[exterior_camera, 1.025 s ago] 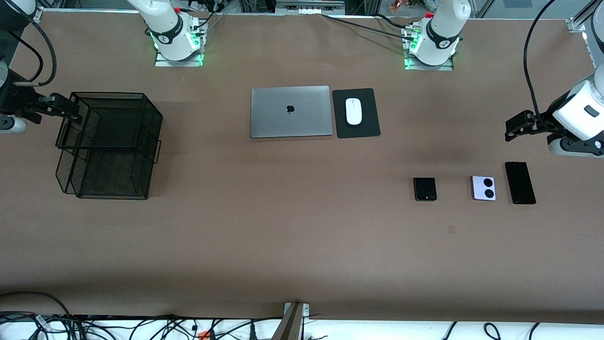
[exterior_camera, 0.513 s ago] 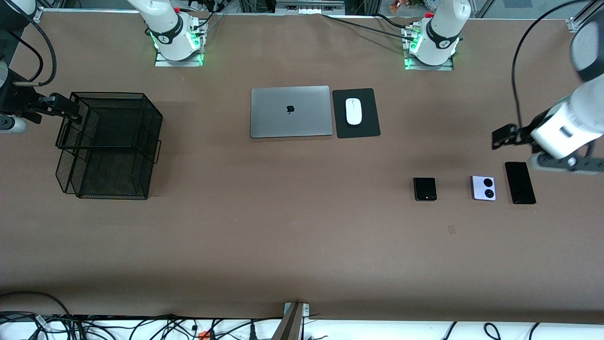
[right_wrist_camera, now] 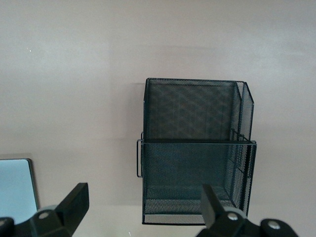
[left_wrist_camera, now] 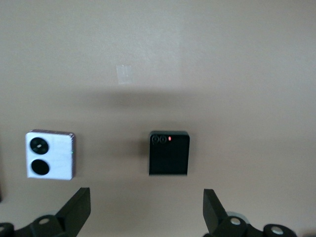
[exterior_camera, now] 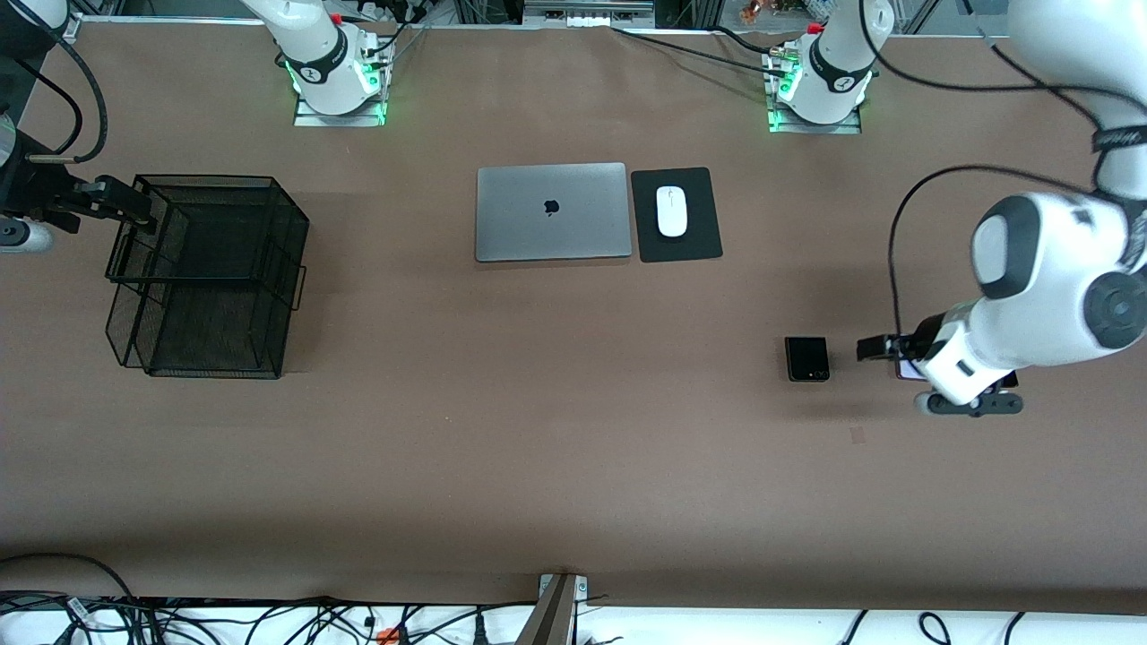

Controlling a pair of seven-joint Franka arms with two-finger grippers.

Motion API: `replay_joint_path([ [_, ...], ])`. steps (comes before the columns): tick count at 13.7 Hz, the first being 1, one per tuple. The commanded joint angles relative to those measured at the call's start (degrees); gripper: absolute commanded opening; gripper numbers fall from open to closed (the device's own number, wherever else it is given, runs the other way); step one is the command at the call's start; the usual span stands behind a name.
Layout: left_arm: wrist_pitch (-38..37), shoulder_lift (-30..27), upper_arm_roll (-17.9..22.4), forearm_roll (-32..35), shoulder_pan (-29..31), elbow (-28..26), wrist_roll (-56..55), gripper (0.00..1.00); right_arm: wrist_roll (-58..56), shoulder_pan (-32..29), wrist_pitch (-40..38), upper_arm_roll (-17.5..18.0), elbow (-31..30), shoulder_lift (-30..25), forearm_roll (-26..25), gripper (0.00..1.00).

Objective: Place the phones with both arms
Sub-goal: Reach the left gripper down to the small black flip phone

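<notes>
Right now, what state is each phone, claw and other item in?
Black flip phone: folded shut, flat on table, untouched.
Lavender flip phone: folded shut, flat, untouched.
Left claw: open, over the phones.
Right claw: open, waiting by the mesh basket.
Laptop: lid closed.

The whole desk (exterior_camera: 573, 466) is seen from high across it. Both flip phones are shared with the left wrist view, looking straight down.
</notes>
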Motion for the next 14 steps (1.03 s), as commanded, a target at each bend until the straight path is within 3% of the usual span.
replay_joint_path([
  [1,9.5,0.4,-0.1,0.7,-1.2,-6.8,-4.0,1.00,-1.1,-0.2,-1.2,-0.3,0.9,0.3,1.2,1.00],
  [3,16.3,0.9,-0.1,0.8,-2.6,-11.3,-7.5,1.00,-1.2,-0.2,-1.2,-0.3,1.0,0.3,1.2,1.00],
  [8,18.5,3.6,-0.1,1.0,-5.4,-13.4,-10.1,1.00,-1.1,-0.2,-1.2,-0.2,1.0,0.3,1.1,1.00],
  [11,22.8,4.5,-0.1,5.8,-5.4,-15.9,-9.9,1.00,-1.3,-0.2,-1.2,-0.2,0.9,0.3,1.1,1.00],
  [14,27.4,5.3,-0.2,6.3,-5.3,-17.6,-9.4,1.00,-1.4,-0.2,-1.2,-0.3,1.0,0.3,1.1,1.00],
])
